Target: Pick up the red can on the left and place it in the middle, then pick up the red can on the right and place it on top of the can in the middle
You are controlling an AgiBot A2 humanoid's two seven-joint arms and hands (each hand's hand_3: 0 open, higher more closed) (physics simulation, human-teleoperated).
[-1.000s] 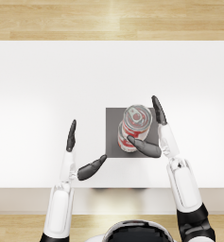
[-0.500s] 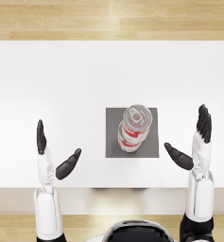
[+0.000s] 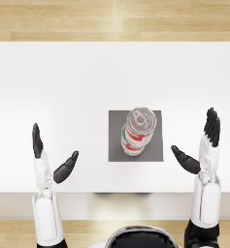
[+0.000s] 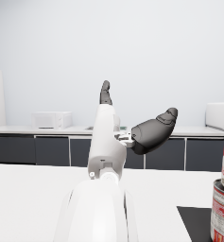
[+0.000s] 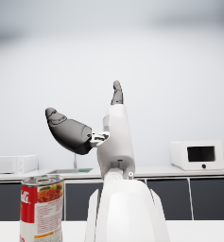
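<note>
We see 2 red cans stacked, the upper can on the lower can, upon the grey mat mid-worktop. Our left robot hand and right robot hand are spread wide, holding nothing, well apart from the stack.

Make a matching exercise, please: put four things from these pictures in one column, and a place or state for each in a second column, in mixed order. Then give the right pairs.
Things:
1. top can
2. bottom can
3. left hand
4. right hand

Places or states:
A. open and empty, to the right of the grey mat
B. stands directly on the grey mat
C. open and empty, to the left of the grey mat
D. rests on another can

Pairs: 1-D, 2-B, 3-C, 4-A
</note>
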